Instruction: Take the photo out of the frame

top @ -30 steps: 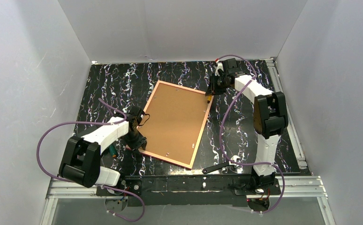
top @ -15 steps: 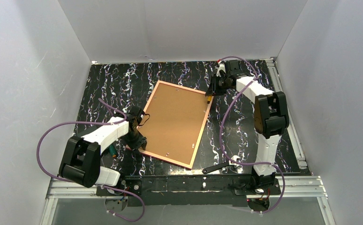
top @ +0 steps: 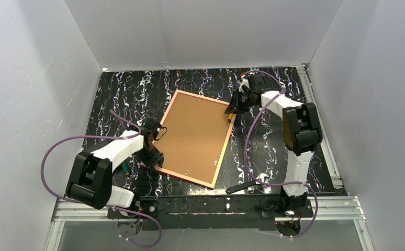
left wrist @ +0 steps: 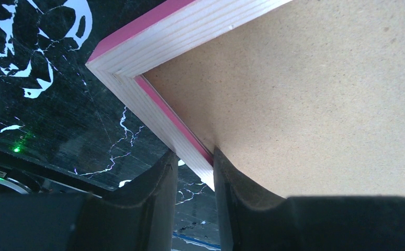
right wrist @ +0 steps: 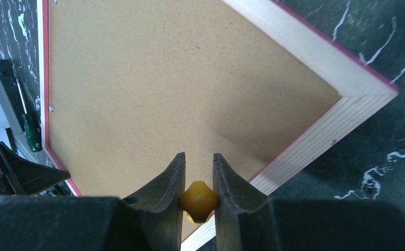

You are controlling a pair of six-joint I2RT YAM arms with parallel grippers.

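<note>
The frame (top: 198, 137) lies face down on the black marbled table, its brown back panel (right wrist: 153, 89) up and its pink-red border showing at the edges. The photo is hidden under the panel. My left gripper (top: 156, 157) is shut on the frame's rail near its near-left corner (left wrist: 195, 162); one finger is outside the rail and the other on the panel. My right gripper (top: 232, 107) hovers over the frame's far right corner, shut on a yellow tool handle (right wrist: 199, 198) that points down at the panel's edge.
A green-handled screwdriver (top: 126, 170) lies by my left arm and also shows in the right wrist view (right wrist: 30, 130). A black tool (top: 242, 187) lies near the front edge. White walls close in the table on three sides. Small metal tabs (right wrist: 52, 108) hold the panel.
My right gripper with the yellow tool has shifted slightly left and nearer, over the frame's far right corner. The left gripper and the frame have not moved.
</note>
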